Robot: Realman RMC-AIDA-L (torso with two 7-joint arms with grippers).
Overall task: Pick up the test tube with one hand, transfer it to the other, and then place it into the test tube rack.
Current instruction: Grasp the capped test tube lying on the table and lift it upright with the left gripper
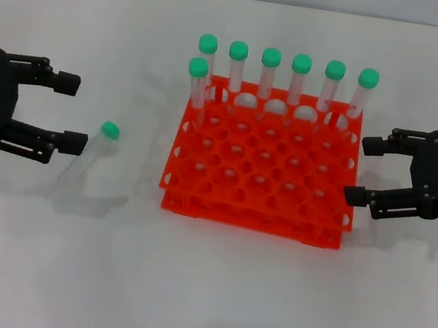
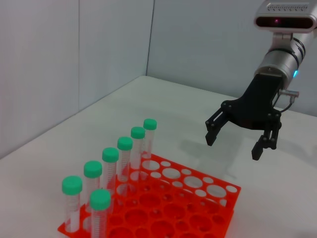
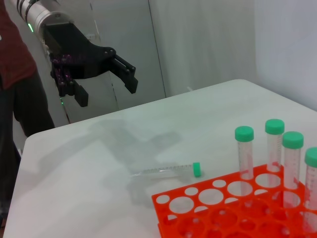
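The test tube [image 1: 87, 154] lies flat on the white table, left of the rack, its green cap pointing toward the far side; it shows again in the right wrist view [image 3: 166, 171]. My left gripper [image 1: 74, 112] hovers open just left of the tube, nothing between its fingers, and the right wrist view shows that gripper [image 3: 106, 91] above the table. The orange test tube rack [image 1: 252, 216] stands at the centre. My right gripper [image 1: 361, 169] is open and empty beside the rack's right edge, also seen as the far gripper [image 2: 234, 145] in the left wrist view.
Several green-capped tubes [image 1: 268, 76] stand upright along the rack's far row and far-left corner, seen too in the left wrist view [image 2: 124, 158] and the right wrist view [image 3: 275, 144]. Grey walls close off the table's far side. A person in red stands beyond the table's left edge.
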